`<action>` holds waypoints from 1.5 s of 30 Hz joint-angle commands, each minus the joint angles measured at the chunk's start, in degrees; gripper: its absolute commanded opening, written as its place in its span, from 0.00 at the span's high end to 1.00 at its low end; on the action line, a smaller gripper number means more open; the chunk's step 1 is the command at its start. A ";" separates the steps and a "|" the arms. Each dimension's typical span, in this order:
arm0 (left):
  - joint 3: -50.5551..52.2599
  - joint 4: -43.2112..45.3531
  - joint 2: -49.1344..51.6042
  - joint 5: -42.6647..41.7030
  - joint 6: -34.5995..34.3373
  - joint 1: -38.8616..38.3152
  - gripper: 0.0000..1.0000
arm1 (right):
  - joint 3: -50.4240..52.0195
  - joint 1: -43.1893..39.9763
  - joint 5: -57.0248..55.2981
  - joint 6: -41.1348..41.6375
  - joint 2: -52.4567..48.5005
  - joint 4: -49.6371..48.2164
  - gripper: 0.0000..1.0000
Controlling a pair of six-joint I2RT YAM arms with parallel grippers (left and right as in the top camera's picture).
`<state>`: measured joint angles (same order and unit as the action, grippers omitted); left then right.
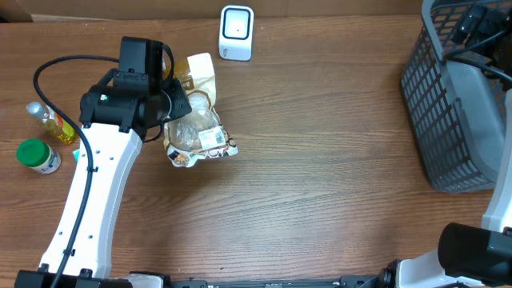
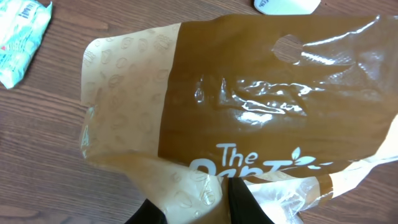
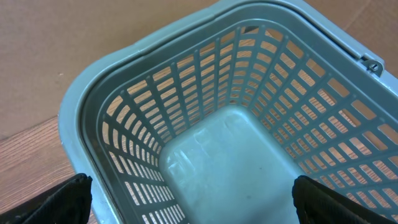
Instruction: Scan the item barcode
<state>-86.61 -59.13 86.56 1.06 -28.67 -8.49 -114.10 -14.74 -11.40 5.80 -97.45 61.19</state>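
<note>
A brown and clear plastic bag (image 1: 196,120) with white print hangs over the table's back left, a white barcode label (image 1: 212,138) facing up on its near end. My left gripper (image 1: 171,102) is shut on the bag's edge. In the left wrist view a fold of the bag (image 2: 249,99) is pinched in the gripper (image 2: 199,208) between the black fingers (image 2: 245,202). The white scanner (image 1: 236,34) stands behind the bag and shows at the top edge as the scanner (image 2: 286,5). My right gripper (image 3: 196,205) hangs open over the grey basket (image 3: 205,68), nothing in it.
The grey basket (image 1: 448,120) fills the right side of the table. A green-capped jar (image 1: 38,155) and a bottle of yellow liquid (image 1: 50,122) stand at the left edge. A teal packet (image 2: 18,40) lies left of the bag.
</note>
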 commanded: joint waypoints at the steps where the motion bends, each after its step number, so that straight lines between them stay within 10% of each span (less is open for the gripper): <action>1: -1.25 0.02 -0.70 0.20 -4.50 0.22 0.94 | -1.03 -0.02 -0.57 0.22 0.55 -0.24 0.00; 3: -1.25 0.04 -0.70 0.68 -5.64 0.22 0.71 | -1.03 -0.02 -0.57 0.22 0.55 -0.24 0.00; 7: -1.25 -0.02 -0.70 1.73 -5.62 0.22 0.96 | -1.03 -0.02 -0.57 0.22 0.55 -0.24 0.00; 28: -1.25 -0.52 -0.70 2.60 -4.68 0.22 0.96 | -1.03 -0.02 -0.57 0.22 0.55 -0.22 0.00; 29: -1.25 -0.55 -0.70 2.54 -4.70 0.22 0.93 | -1.03 -0.02 -0.57 0.22 0.55 -0.22 0.00; 30: -1.25 -0.61 -0.70 2.54 -4.70 0.22 0.67 | -1.03 -0.02 -0.57 0.22 0.55 -0.24 0.00; 45: -1.25 -2.40 -0.70 2.27 -4.74 0.22 0.77 | -1.03 -0.02 -0.57 0.22 0.55 -0.22 0.00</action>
<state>-86.61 -61.56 86.56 2.81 -33.32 -8.49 -114.10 -14.74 -11.38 5.80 -97.45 61.14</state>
